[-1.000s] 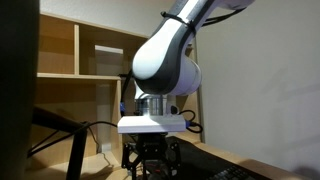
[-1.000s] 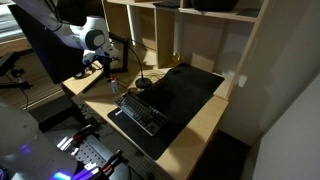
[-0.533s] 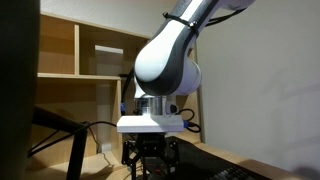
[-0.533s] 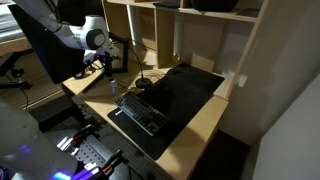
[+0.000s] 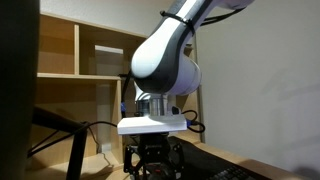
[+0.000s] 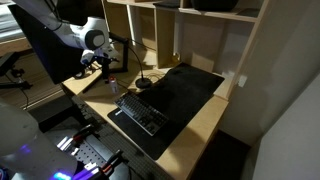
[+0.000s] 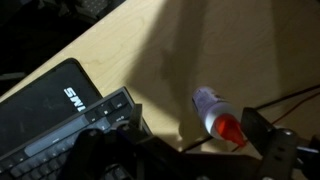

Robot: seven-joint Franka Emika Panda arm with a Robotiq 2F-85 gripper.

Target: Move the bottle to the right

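On the wooden desk (image 7: 230,50) a red-capped bottle (image 7: 215,112) sits just beside the keyboard (image 7: 60,120); the gripper (image 7: 180,145) hangs above, fingers spread, grasping nothing.

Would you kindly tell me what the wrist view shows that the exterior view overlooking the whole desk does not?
Only the wrist view shows the white lettering on the black desk mat and a close look at the small clear bottle with a red cap. Only an exterior view shows the white robot arm, the wooden shelving and the desk's full extent. Both show the light wooden desk, the black keyboard, the mat and the bottle.
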